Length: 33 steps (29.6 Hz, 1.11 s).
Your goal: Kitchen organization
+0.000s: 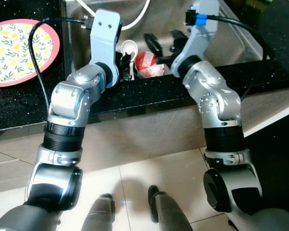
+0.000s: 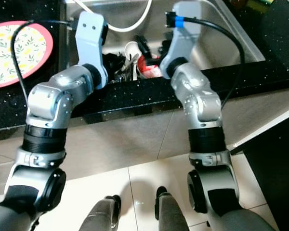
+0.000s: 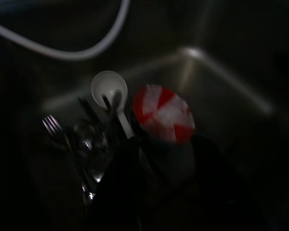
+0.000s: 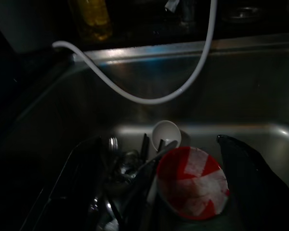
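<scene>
A red and white bowl (image 1: 145,60) lies tilted in the near part of the steel sink (image 1: 231,38). Beside it are a white spoon (image 3: 109,86), a fork (image 3: 53,126) and other dark cutlery. My right gripper (image 1: 164,43) hangs open just above the bowl, and the right wrist view shows one black finger (image 4: 248,178) to the side of the bowl (image 4: 192,185). My left gripper (image 1: 123,60) reaches down into the sink over the cutlery, mostly hidden behind its own wrist. The left wrist view is very dark.
A pink-rimmed plate (image 1: 17,50) with a lemon pattern sits on the black counter (image 1: 144,94) left of the sink. A white hose (image 4: 149,98) loops across the sink's back. A yellow bottle (image 4: 91,19) stands behind the sink. The tiled floor lies below.
</scene>
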Motion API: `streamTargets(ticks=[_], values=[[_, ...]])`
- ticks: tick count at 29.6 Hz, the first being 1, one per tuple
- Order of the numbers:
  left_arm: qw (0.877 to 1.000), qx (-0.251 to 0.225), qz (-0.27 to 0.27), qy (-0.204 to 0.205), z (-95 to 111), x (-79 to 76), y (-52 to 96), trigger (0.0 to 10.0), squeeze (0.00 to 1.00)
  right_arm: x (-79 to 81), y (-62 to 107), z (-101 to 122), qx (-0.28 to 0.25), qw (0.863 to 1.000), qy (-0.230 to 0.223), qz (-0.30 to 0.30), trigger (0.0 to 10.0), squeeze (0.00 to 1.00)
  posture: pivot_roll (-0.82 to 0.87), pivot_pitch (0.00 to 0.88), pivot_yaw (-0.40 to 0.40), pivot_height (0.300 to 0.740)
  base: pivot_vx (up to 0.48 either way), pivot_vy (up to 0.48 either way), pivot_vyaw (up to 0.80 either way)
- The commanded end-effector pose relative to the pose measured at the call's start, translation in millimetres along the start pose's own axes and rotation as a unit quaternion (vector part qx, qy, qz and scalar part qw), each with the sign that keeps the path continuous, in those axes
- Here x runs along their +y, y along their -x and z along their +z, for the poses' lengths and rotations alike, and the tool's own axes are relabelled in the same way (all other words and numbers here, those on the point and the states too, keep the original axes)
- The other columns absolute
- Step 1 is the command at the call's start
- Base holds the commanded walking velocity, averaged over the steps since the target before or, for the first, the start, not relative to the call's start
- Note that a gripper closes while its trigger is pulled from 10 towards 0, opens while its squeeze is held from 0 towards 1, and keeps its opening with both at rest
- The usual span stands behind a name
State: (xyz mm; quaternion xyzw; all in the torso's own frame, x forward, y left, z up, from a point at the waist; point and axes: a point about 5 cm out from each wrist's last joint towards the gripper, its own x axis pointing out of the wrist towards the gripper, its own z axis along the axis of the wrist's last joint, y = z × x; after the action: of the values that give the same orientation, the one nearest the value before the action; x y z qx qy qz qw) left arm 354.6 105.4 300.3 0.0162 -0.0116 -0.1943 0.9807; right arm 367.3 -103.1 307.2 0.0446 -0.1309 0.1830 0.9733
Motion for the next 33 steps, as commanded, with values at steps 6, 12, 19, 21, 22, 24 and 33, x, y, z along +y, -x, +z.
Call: streamTargets(ticks=[6,12,19,21,22,24,33], values=[[0.992,-0.121,0.037,-0.014,48,28.7,26.9,10.0,0.00,3.5,1.2,14,-0.055,0.991,0.122,0.017,10.0,0.00,0.15,0.275,0.017,0.740,0.000,0.000,0.00],[0.951,-0.034,0.307,-0.025,41,122.2,71.9,10.0,0.00,19.0,9.2,32,-0.097,0.977,0.130,0.140,10.0,0.00,0.16,0.272,0.012,0.740,0.000,0.000,0.00],[0.858,-0.103,0.503,-0.001,52,180.3,146.2,10.0,0.00,0.8,2.9,42,-0.125,0.986,-0.067,0.089,10.0,0.00,0.19,0.263,-0.024,0.740,0.000,0.000,0.00],[0.826,-0.151,0.537,0.080,47,187.9,173.2,10.0,0.00,-3.9,-2.1,46,-0.121,0.980,-0.130,0.094,10.0,0.00,0.19,0.257,-0.034,0.740,0.000,0.000,0.00],[0.826,-0.151,0.537,0.080,47,187.9,173.2,10.0,0.00,-3.9,-2.1,46,-0.121,0.980,-0.130,0.094,10.0,0.00,0.19,0.257,-0.034,0.740,0.000,0.000,0.00],[0.819,-0.171,0.528,0.143,44,186.6,181.1,10.0,0.00,0.7,-3.9,41,-0.107,0.987,-0.041,0.115,10.0,0.00,0.19,0.251,-0.043,0.740,0.000,0.000,0.00],[0.818,-0.155,0.455,0.315,19,160.0,186.0,10.0,0.00,9.7,-0.4,45,-0.099,0.959,-0.138,0.226,10.0,0.00,0.21,0.237,-0.057,0.740,0.000,0.000,0.00]])
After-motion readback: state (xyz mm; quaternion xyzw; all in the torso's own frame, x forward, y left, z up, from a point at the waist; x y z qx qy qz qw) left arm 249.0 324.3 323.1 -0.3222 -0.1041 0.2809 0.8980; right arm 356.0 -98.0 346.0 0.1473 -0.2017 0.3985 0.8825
